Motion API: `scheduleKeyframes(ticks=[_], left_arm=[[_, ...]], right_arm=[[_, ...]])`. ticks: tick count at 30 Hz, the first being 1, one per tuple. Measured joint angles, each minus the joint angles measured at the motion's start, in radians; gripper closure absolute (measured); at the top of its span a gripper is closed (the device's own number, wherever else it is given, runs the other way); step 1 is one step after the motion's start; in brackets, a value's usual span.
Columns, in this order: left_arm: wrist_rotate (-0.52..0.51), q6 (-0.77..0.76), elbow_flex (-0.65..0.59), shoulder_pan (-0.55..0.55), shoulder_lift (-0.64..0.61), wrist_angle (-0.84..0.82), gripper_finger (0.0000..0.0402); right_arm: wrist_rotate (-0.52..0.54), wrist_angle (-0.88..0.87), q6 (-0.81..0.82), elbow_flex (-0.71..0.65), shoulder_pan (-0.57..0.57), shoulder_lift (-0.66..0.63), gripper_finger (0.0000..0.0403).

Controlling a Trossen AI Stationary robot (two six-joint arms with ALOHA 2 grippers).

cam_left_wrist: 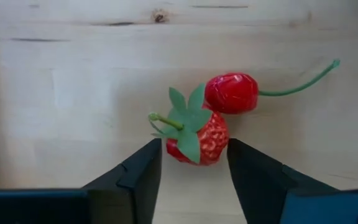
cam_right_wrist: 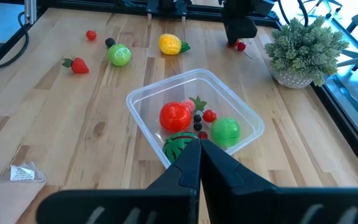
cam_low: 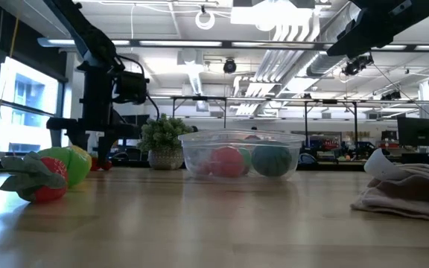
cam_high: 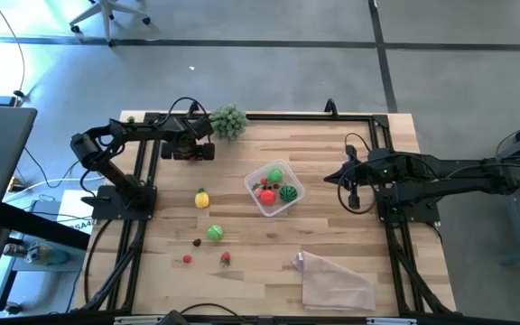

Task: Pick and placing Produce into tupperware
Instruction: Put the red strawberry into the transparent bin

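The left end effector (cam_left_wrist: 193, 165) stood apart astride a strawberry (cam_left_wrist: 199, 137) touching a cherry (cam_left_wrist: 230, 93) on the counter (cam_left_wrist: 55, 93); the right end effector (cam_right_wrist: 199, 158), together, hovered near the tupperware (cam_right_wrist: 143, 107).

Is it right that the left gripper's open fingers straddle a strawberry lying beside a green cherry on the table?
Not quite: the cherry is red; only its stem is green. The left wrist view shows it touching the strawberry between the left gripper's open fingers.

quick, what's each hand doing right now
left hand: open, fingers either side of the strawberry, not gripping yet
right hand: shut, empty, hovering near the tupperware
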Motion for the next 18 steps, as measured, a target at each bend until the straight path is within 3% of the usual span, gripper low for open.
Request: scheduleKeyframes(ticks=[9,18], left_arm=[[-0.039,0.027,0.000,0.000,0.000,0.044,0.0161],[-0.038,0.052,0.000,0.000,0.000,0.050,0.0171]], right_arm=[[0.000,0.000,0.000,0.000,0.000,0.000,0.0402],[0.000,0.000,0.000,0.000,0.000,0.000,0.0402]])
